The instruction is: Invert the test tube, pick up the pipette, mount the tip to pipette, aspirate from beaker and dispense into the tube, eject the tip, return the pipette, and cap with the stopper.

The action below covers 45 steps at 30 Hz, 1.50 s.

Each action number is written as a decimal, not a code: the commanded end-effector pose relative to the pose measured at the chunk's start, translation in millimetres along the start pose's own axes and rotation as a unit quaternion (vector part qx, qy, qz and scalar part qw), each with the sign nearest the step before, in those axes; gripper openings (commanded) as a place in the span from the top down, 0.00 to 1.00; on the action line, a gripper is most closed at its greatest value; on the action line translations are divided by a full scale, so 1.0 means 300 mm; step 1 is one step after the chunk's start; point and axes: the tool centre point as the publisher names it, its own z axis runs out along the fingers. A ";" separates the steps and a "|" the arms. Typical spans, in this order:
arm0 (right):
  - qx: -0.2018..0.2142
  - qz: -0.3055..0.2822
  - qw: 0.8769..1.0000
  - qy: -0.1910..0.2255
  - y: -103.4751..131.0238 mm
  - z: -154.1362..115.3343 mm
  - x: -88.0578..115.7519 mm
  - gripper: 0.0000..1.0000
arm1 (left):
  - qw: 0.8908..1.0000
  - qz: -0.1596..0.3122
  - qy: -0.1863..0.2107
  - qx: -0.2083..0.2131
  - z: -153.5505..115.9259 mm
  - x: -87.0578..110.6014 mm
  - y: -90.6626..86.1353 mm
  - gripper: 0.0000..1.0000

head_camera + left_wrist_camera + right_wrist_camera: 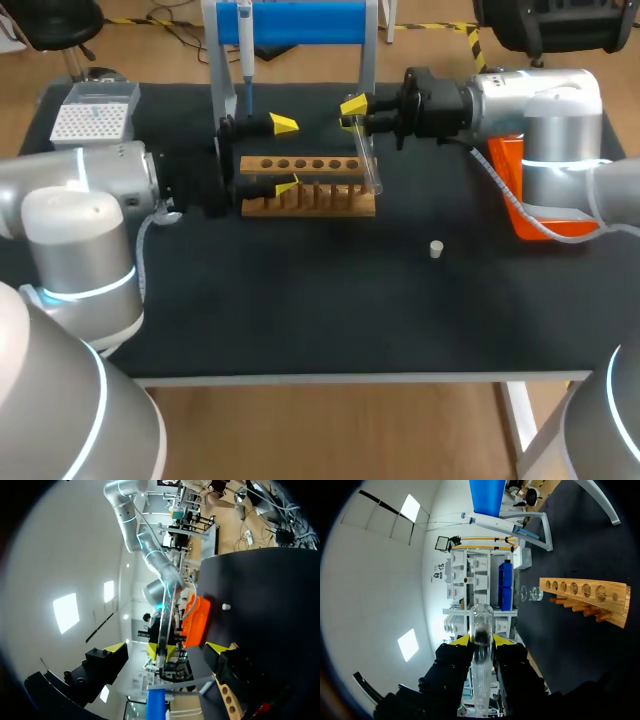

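Observation:
My right gripper point(352, 112) is shut on a clear test tube point(368, 160), which hangs slanted over the right end of the wooden rack point(308, 186). In the right wrist view the tube point(481, 630) stands out between the yellow fingers point(462, 640), with the rack point(585, 592) ahead. My left gripper point(287, 155) is wide open at the rack's left end, with nothing between its fingers. From the left wrist the tube point(164, 625) shows ahead of the open gripper point(168, 647). The pipette point(245, 45) hangs on the blue stand point(305, 22). A white stopper point(436, 249) lies on the mat.
A tip box point(93, 118) stands at the back left. An orange holder point(520, 190) sits under my right arm. A glass beaker point(532, 594) shows beyond the rack in the right wrist view. Bare mat lies in front of the rack.

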 end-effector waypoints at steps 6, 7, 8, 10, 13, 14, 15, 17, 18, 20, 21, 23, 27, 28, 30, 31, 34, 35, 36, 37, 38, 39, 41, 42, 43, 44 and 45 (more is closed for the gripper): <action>0.001 0.000 1.000 -0.002 0.000 -0.002 0.003 1.00 | 1.000 0.001 0.000 0.000 0.001 0.003 0.001 0.00; 0.001 0.000 1.000 -0.002 0.000 -0.002 0.003 1.00 | 1.000 0.001 0.000 0.000 0.001 0.003 0.001 0.00; 0.001 0.000 1.000 -0.002 0.000 -0.002 0.003 1.00 | 1.000 0.010 -0.008 0.009 0.013 0.002 -0.005 0.00; 0.001 0.000 1.000 -0.002 0.000 -0.002 0.003 1.00 | 1.000 0.017 -0.015 0.022 0.032 0.002 -0.012 0.00; 0.001 0.000 1.000 -0.002 0.000 -0.002 0.003 1.00 | 0.999 0.028 -0.009 0.042 0.063 -0.002 -0.026 0.00; 0.001 0.000 1.000 -0.002 0.000 -0.002 0.003 1.00 | 0.998 0.030 -0.004 0.051 0.074 -0.003 -0.030 0.00; 0.001 0.000 1.000 -0.002 0.000 -0.002 0.003 1.00 | 0.998 0.034 0.002 0.056 0.085 -0.004 -0.035 0.00; 0.001 0.000 1.000 -0.002 0.000 -0.002 0.003 1.00 | 0.997 0.045 0.007 0.070 0.108 -0.007 -0.046 0.00; 0.001 0.000 1.000 -0.002 0.000 -0.002 0.003 1.00 | 0.996 0.046 0.009 0.076 0.118 -0.008 -0.051 0.00; 0.001 0.000 1.000 -0.002 0.000 -0.002 0.003 1.00 | 0.995 0.046 0.010 0.084 0.139 -0.011 -0.059 0.00; 0.001 0.000 1.000 -0.002 0.000 -0.002 0.003 1.00 | 0.995 0.046 0.012 0.090 0.151 -0.012 -0.063 0.00; 0.001 0.000 1.000 -0.002 0.000 -0.002 0.003 1.00 | 0.994 0.046 0.016 0.097 0.174 -0.018 -0.072 0.00; 0.001 0.000 1.000 -0.002 0.000 -0.002 0.003 1.00 | 0.993 0.054 0.011 0.108 0.207 -0.034 -0.094 0.00; 0.001 0.000 1.000 -0.002 0.000 -0.002 0.003 1.00 | 0.992 0.059 0.006 0.113 0.217 -0.036 -0.102 0.00; 0.001 0.000 1.000 -0.002 0.000 -0.002 0.003 1.00 | 0.991 0.060 0.005 0.116 0.233 -0.035 -0.111 0.00; 0.001 0.000 1.000 -0.002 0.000 -0.002 0.003 1.00 | 0.991 0.061 0.004 0.119 0.240 -0.034 -0.115 0.00; 0.001 0.000 1.000 -0.002 0.000 -0.002 0.003 1.00 | 0.990 0.062 0.001 0.124 0.262 -0.031 -0.130 0.00; 0.001 0.000 1.000 -0.002 0.000 -0.002 0.003 1.00 | 0.990 0.063 -0.002 0.128 0.269 -0.030 -0.138 0.00; 0.001 0.000 1.000 -0.002 0.000 -0.002 0.003 1.00 | 0.990 0.063 -0.002 0.128 0.275 -0.029 -0.144 0.00; 0.001 0.000 1.000 -0.002 0.000 -0.002 0.003 1.00 | 0.990 0.063 -0.003 0.129 0.280 -0.029 -0.148 0.00; 0.001 0.000 1.000 -0.002 0.000 -0.002 0.003 1.00 | 0.989 0.063 -0.004 0.130 0.285 -0.027 -0.152 0.00; 0.001 0.000 1.000 -0.002 0.000 -0.002 0.003 1.00 | 0.989 0.063 -0.005 0.131 0.290 -0.026 -0.156 0.00; 0.001 0.000 1.000 -0.002 0.000 -0.002 0.003 1.00 | 0.989 0.062 -0.008 0.134 0.302 -0.023 -0.166 0.00; 0.001 0.000 1.000 -0.002 0.000 -0.002 0.003 1.00 | 0.989 0.062 -0.010 0.136 0.306 -0.022 -0.170 0.00; 0.001 0.000 1.000 -0.002 0.000 -0.002 0.003 1.00 | 0.988 0.064 -0.013 0.137 0.313 -0.022 -0.176 0.00; 0.001 0.000 1.000 -0.002 0.000 -0.002 0.003 1.00 | 0.988 0.065 -0.014 0.138 0.315 -0.021 -0.179 0.00; 0.001 0.000 1.000 -0.002 0.000 -0.002 0.003 1.00 | 0.988 0.065 -0.014 0.137 0.321 -0.019 -0.183 0.00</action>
